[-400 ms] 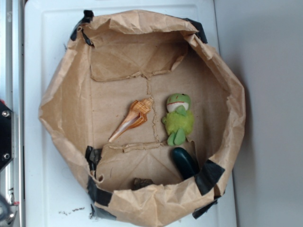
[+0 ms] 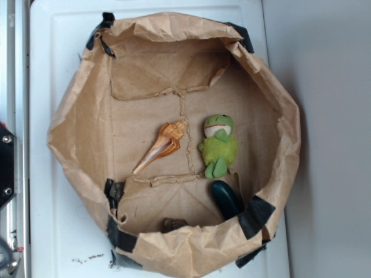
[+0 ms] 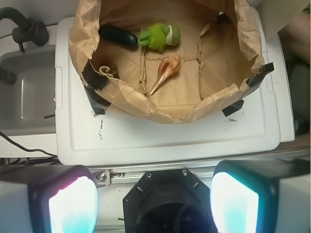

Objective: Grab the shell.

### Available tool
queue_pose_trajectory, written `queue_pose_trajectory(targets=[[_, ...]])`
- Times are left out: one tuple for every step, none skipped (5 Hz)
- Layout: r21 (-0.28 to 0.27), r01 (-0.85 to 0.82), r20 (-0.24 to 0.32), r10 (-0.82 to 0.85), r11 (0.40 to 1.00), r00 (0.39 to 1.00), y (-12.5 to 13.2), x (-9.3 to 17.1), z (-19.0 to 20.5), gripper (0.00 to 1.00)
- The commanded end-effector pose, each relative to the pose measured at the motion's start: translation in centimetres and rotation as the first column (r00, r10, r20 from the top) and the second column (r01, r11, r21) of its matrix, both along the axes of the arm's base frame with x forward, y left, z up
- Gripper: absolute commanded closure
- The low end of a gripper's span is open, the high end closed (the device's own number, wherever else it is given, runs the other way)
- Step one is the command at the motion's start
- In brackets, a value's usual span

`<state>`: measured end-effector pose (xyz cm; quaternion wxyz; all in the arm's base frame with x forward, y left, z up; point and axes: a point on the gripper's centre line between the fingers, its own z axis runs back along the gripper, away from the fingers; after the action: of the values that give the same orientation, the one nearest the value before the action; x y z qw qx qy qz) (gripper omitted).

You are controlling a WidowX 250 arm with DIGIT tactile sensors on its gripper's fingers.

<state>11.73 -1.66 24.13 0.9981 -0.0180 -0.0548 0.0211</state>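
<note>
The shell [image 2: 160,147] is a slender orange-tan spiral with a pale pointed tail, lying on the floor of a brown paper basin [image 2: 81,133], just left of a green plush frog [image 2: 219,146]. In the wrist view the shell [image 3: 165,73] lies mid-basin, its tail pointing toward the camera. My gripper [image 3: 153,201] hangs high above the table's near edge, well short of the basin, open, with nothing between its pale fingers [image 3: 72,206]. The gripper does not show in the exterior view.
A dark glossy oval object [image 2: 226,198] lies below the frog, and a small brown lump [image 2: 174,223] sits by the basin's near wall. The basin rests on a white tray [image 3: 170,141]. A black mount [image 3: 165,199] sits under the gripper. A grey sink [image 3: 24,97] is at left.
</note>
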Motion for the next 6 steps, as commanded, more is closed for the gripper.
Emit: queue_pose_trajectory(targets=[[-0.001,0.002,0.009,-0.002,1.000,1.000,0.0,0.1,0.3,0.00],[-0.001,0.002,0.009,-0.002,1.000,1.000,0.0,0.1,0.3,0.00],[-0.138,-0.049,0.020,0.052,0.989,0.998,-0.6,5.1,-0.2,0.00],[-0.190,-0.130,0.030,0.138,0.973,0.990,-0.1,9.3,-1.2,0.00],[-0.185,-0.206,0.017,0.213,0.961,0.977,1.0,11.9,-2.4,0.00],[-0.185,-0.206,0.017,0.213,0.961,0.977,1.0,11.9,-2.4,0.00]])
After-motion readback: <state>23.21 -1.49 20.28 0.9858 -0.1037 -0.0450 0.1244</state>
